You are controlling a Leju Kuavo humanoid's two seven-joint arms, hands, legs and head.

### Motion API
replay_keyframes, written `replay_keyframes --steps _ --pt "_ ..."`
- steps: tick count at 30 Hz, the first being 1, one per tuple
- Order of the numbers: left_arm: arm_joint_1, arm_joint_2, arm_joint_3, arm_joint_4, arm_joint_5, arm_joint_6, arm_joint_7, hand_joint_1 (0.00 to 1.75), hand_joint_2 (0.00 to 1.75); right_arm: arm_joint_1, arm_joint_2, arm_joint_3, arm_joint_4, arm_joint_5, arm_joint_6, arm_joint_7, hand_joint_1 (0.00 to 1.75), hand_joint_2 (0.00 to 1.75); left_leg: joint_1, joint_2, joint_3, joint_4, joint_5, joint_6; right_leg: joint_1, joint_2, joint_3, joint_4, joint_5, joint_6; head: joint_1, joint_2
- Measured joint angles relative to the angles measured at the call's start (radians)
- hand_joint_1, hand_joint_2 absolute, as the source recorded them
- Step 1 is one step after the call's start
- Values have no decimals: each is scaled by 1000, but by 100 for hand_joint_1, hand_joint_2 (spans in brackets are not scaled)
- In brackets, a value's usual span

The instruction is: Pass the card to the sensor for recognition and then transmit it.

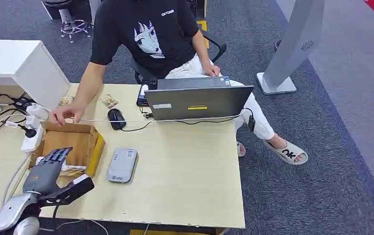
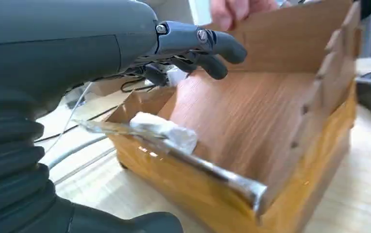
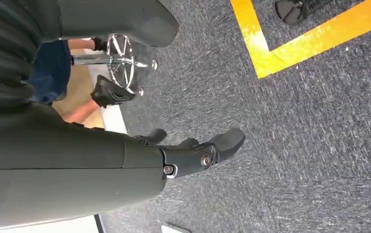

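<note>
while the left hand [image 1: 45,169] hovers spread and empty over the cardboard box [image 1: 80,142], the right hand [image 3: 193,153] hangs open, empty, above grey carpet [image 3: 295,145].

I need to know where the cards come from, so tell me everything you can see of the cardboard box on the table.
The cardboard box is brown, open-topped and shallow, with shiny yellowish tape along its outer sides and near edge. It sits flat near the table's left side, beside a grey sensor. A white scrap lies on its near rim. The left robot hand hovers over it, fingers apart, and a person's hand rests on its far edge.
</note>
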State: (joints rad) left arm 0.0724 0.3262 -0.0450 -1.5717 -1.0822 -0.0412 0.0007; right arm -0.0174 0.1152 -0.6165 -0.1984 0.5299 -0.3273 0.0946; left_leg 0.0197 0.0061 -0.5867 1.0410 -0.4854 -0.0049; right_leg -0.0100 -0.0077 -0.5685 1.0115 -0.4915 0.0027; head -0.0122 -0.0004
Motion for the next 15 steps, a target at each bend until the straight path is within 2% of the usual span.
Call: replay_keyframes --steps 8,12,14,15 --pt "-13 0 -21 -24 13 2 -4 21 175 -1 0 -6 0 5 6 -1 0 175 0 0 0 0 0 0 0 0 0 0 0 0 0 0" --pt "-16 0 -23 -26 13 2 -4 26 175 0 0 -7 0 5 6 -1 0 175 0 0 0 0 0 0 0 0 0 0 0 0 0 0" --pt "-18 0 -24 -27 13 2 -5 38 175 -1 0 -7 0 5 7 -2 0 175 0 0 0 0 0 0 0 0 0 0 0 0 0 0" --pt "-20 0 -25 -27 14 2 -5 56 175 -1 0 -7 0 5 8 -3 0 175 0 0 0 0 0 0 0 0 0 0 0 0 0 0"
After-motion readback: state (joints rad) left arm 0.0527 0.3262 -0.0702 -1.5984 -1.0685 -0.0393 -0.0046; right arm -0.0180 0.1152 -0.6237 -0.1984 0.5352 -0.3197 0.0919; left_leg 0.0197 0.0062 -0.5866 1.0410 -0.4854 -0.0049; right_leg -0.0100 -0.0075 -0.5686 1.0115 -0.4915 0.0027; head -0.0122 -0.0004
